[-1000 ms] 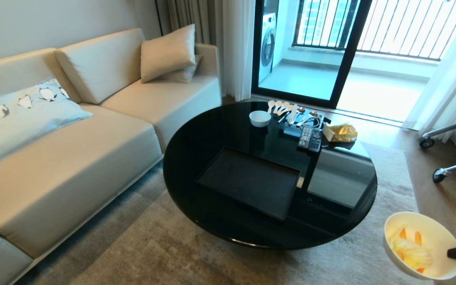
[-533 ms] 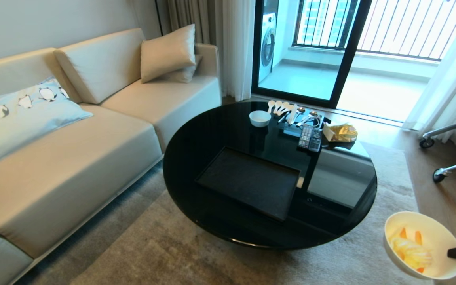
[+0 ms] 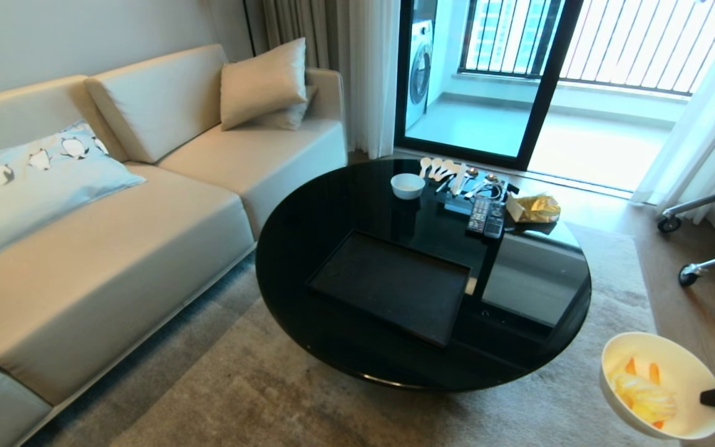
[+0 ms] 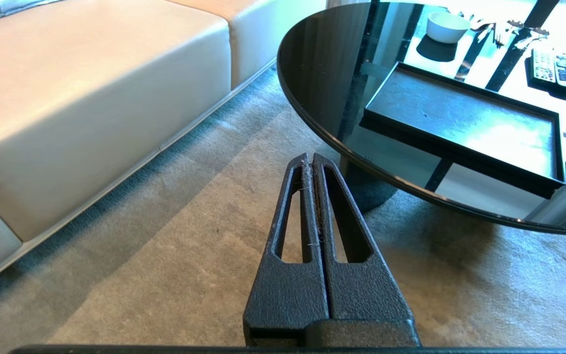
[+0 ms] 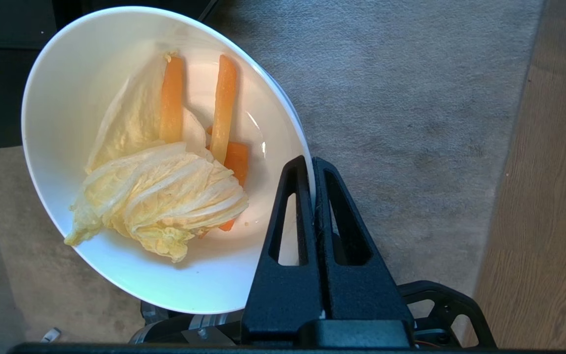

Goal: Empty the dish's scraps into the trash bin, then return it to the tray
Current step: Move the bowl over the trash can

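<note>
- The dish (image 5: 130, 255) is gripped at its rim by the right gripper (image 5: 311, 164), whose jaws are clenched on the rim wall, one finger inside and one outside.
- The dish is held off the table, over the carpet (image 3: 258, 397), tilted away from the jaws.
- The scraps (image 5: 165, 191), pale cabbage leaves and orange strips, are seen lying inside the dish, just beyond the inner finger.
- The left gripper (image 4: 311, 157) is seen with its jaws pressed together on nothing, above the carpet near the edge of the round black table (image 3: 308, 211).
- The tray (image 3: 388, 285) is seen on the table, bare, well apart from both sets of jaws.
- A small white bowl (image 3: 407, 185), spoons (image 3: 441, 169) and remote controls (image 3: 486, 217) are set at the table's far side.
- The trash bin cannot be made out in any view.
</note>
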`<state>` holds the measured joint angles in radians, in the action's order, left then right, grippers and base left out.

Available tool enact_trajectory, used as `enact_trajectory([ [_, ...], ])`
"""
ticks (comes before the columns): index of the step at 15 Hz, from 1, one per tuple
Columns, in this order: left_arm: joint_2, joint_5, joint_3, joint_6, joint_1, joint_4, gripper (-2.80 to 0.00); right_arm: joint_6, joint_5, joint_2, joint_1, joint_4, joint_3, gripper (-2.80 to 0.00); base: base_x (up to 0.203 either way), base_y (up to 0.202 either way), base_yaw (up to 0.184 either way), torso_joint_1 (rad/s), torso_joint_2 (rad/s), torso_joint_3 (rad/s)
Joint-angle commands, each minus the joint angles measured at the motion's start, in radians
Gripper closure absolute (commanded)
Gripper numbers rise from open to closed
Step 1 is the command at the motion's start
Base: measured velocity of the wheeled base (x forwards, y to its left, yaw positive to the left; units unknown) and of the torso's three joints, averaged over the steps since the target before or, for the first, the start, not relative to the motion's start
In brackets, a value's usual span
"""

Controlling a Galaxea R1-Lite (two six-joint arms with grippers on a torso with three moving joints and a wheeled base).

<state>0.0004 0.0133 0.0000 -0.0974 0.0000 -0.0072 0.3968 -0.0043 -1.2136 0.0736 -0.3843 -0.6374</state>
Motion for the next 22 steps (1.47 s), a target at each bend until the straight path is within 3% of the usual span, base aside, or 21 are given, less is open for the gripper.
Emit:
enact_trajectory([
  [1,0.000,0.001,0.000,-0.001,0.000,0.000,0.00,0.002,0.000,-0.003,0.000,-0.002,-0.004,0.00,0.000,0.000,0.000,0.000,0.00,0.000],
  [5,0.000,0.001,0.000,-0.001,0.000,0.000,0.00,0.002,-0.002,-0.005,0.000,-0.001,-0.005,0.00,0.001,0.002,-0.042,0.001,0.00,0.001],
  [22,0.000,0.001,0.000,-0.001,0.000,0.000,0.00,0.007,-0.002,-0.015,0.000,-0.002,-0.002,0.00,0.001,0.009,-0.165,0.003,0.00,0.001],
])
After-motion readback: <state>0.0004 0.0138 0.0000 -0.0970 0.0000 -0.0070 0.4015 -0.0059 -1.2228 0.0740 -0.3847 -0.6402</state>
